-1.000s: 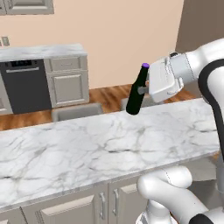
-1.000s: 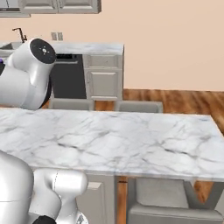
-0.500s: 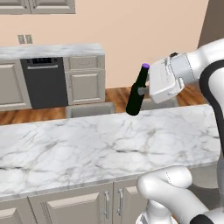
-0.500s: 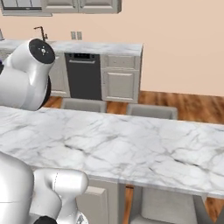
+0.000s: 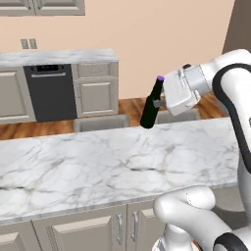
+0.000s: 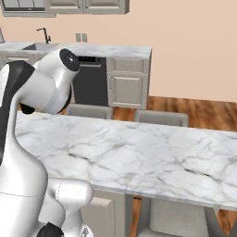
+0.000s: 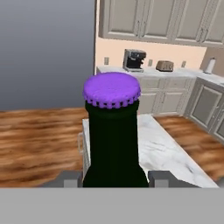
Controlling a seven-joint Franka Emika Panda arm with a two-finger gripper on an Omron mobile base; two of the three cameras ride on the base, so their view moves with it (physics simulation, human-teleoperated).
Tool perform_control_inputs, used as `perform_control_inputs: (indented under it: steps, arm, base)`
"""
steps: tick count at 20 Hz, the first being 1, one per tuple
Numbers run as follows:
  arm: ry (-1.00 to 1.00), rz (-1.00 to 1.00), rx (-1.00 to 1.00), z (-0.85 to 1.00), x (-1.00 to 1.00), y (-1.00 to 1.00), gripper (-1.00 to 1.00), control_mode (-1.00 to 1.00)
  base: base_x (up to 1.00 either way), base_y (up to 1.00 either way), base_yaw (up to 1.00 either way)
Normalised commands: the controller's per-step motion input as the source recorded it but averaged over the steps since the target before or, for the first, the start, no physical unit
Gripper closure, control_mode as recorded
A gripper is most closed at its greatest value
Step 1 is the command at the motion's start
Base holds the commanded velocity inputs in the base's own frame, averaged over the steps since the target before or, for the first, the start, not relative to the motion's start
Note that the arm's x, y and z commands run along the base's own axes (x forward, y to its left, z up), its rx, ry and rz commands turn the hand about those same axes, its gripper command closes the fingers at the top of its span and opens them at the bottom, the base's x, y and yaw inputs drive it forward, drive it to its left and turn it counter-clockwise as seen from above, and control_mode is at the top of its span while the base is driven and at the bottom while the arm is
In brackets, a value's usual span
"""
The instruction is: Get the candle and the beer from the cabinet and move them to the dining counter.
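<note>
Claw (image 5: 160, 103) clamped on beer (image 5: 151, 104) — held tilted, purple cap (image 7: 112, 89) uppermost, above far edge of dining counter tabletop (image 5: 98, 162), clear of marble. Grey chairs (image 6: 159, 117) tucked just behind.

No readable text showed anywhere — no labels, brands or numbers. The beer (image 7: 114, 144) bore none — its purple cap was plain.

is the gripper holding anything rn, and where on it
Yes: the gripper is shut on the beer, clamping the bottle's body below the neck. The bottle hangs tilted above the dining counter, its purple cap uppermost.
</note>
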Motion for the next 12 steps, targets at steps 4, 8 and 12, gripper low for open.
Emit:
perform_control_inputs:
  steps: [4, 8, 12]
  arm:
    - [0.0, 0.1, 0.0, -0.38, 0.51, -0.35, 1.0, -1.0]
    - [0.0, 0.07, -0.02, -0.55, 0.41, -0.37, 1.0, -1.0]
    - [0.0, 0.02, -0.1, -0.52, 0.36, -0.15, 1.0, -1.0]
  base:
    - [0.0, 0.0, 0.0]
    - [0.0, 0.0, 0.0]
    - [0.0, 0.0, 0.0]
